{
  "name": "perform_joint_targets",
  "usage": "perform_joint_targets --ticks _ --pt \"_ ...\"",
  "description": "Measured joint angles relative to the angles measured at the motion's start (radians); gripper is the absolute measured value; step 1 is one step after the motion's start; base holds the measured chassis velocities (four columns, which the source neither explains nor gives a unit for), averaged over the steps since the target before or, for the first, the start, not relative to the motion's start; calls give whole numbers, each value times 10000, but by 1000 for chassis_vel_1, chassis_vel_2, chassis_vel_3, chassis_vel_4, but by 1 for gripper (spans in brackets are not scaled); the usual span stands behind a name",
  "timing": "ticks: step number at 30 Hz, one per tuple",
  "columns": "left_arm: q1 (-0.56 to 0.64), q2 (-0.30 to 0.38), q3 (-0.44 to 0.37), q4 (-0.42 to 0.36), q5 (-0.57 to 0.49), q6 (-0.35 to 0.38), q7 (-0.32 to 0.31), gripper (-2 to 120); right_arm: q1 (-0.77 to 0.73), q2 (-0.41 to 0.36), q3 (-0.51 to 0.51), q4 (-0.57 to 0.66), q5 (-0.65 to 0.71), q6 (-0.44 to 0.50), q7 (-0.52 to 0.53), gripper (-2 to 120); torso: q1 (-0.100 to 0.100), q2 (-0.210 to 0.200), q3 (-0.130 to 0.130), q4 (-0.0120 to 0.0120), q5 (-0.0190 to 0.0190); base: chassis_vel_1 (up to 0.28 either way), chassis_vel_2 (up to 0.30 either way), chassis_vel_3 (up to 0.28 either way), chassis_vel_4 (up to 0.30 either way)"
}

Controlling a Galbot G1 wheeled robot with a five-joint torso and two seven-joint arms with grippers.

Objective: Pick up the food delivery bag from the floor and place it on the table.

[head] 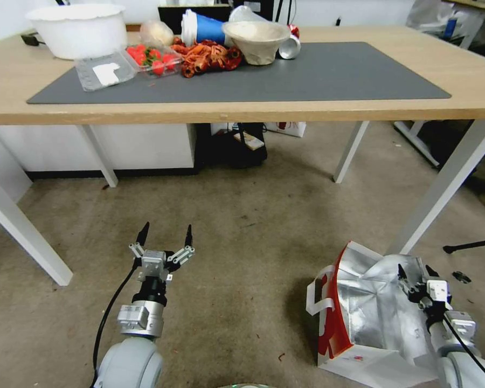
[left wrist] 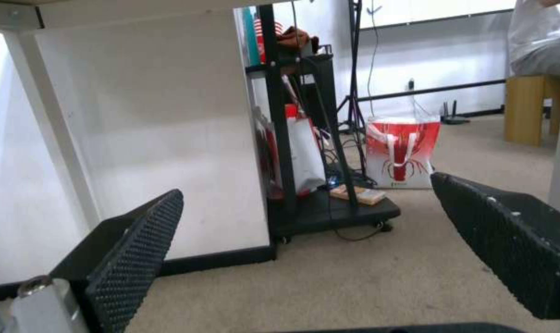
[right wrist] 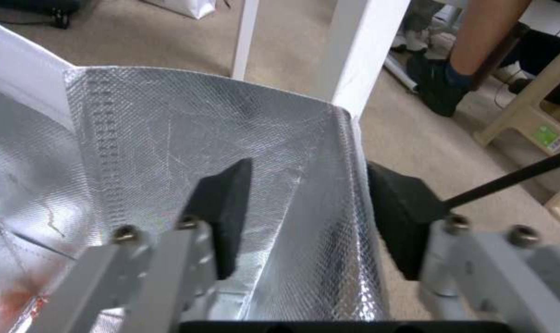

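The food delivery bag (head: 361,318) sits on the floor (head: 237,248) to the robot's right, just in front of one white leg of the surface (head: 458,81), mouth gaping so the foil lining catches the light. The right end effector (head: 415,276) is down at the bag's far rim with its fingers apart, one pad (right wrist: 221,217) inside against the foil and the other outside the wall, so the bag's side stands between them. That looks like the set-up for a pinch on the rim rather than on the white strap (head: 320,296) (which hangs on the opposite side). Whether the pads already touch the foil I can't quite tell from here.

The left end effector (head: 165,237) hovers low over bare carpet, well apart from the bag, fingers spread and holding nothing, apparently just waiting.

Above, the dark mat (head: 307,75) is open across its middle and right, likely the spot for the bag. The back from the far left to the middle is crowded with a white tub (head: 78,29), strawberries (head: 148,56), a paper bowl (head: 256,40) and a blue cup (head: 202,27).
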Motion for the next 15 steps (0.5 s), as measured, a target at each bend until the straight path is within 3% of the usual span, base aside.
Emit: perform_joint_targets --ticks 3,9,15 --pt "-2 1 0 0 0 0 0 100 -1 6 -2 0 5 0 1 39 0 0 0 0 0 0 0 0 0" --pt "-12 -1 9 0 55 0 -2 100 -1 27 -4 -67 35 73 32 10 0 1 0 0 -1 0 0 0 0" --pt "-12 -4 8 12 67 0 -21 100 9 45 -8 -136 128 103 31 0 0 1 -1 0 -1 0 0 0 0"
